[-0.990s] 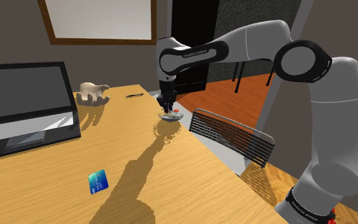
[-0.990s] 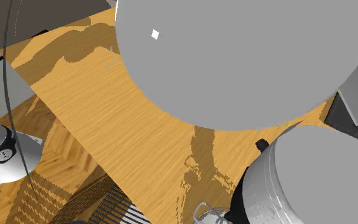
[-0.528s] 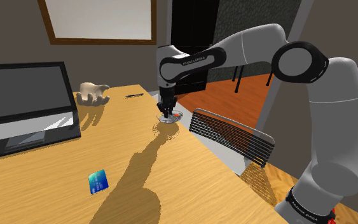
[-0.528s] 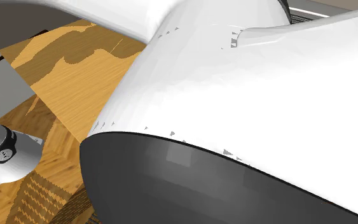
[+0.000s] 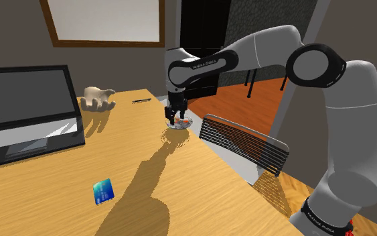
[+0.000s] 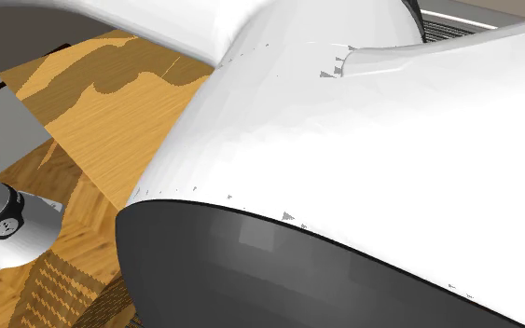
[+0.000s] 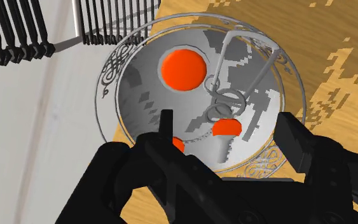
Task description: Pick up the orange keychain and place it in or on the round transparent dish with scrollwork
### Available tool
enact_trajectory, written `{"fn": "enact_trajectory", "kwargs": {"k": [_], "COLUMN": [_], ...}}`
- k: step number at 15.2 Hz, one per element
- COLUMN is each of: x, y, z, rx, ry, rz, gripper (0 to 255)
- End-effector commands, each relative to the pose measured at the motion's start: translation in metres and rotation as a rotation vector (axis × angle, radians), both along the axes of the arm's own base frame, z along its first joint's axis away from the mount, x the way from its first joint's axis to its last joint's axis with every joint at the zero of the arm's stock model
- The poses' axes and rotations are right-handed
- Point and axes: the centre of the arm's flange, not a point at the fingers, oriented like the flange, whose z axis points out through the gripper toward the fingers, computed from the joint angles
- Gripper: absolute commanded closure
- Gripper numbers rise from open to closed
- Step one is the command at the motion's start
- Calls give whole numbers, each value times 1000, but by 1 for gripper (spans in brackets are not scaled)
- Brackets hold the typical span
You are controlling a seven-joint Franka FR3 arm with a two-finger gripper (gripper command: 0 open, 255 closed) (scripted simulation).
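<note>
The round clear dish (image 7: pixel 117 95) with scrollwork on its rim stands near the table's edge (image 5: pixel 180 124). The orange keychain (image 7: pixel 184 69) lies inside it: an orange disc, metal rings (image 7: pixel 225 102) and a smaller orange piece. My black gripper (image 7: pixel 228 137) hangs just over the dish (image 5: pixel 173 117) and is open. Its fingers (image 7: pixel 166 130) stand apart on either side of the smaller orange piece and do not touch it.
On the wooden table are a dark laptop (image 5: pixel 26 114), a beige hand-shaped object (image 5: pixel 98 99), a pen (image 5: pixel 141 100) and a blue card (image 5: pixel 103 191). A slatted chair back (image 5: pixel 244 144) stands beside the dish. The arm's white shell (image 6: pixel 344 168) blocks the second exterior view.
The gripper came down onto the dish, then its fingers parted and let go of the keychain, which now rests in the dish.
</note>
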Motion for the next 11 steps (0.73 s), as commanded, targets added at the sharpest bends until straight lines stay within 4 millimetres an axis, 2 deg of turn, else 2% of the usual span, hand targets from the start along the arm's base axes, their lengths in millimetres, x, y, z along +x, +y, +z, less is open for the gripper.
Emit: {"fn": "enact_trajectory", "kwargs": {"k": [1, 4, 8, 11], "x": [0, 0, 3, 3], "y": [0, 0, 2, 2], "z": [0, 0, 50, 50], "rx": [0, 0, 0, 0], "ry": [0, 0, 0, 0], "rz": [0, 0, 0, 0], "gripper": [0, 0, 0, 0]}}
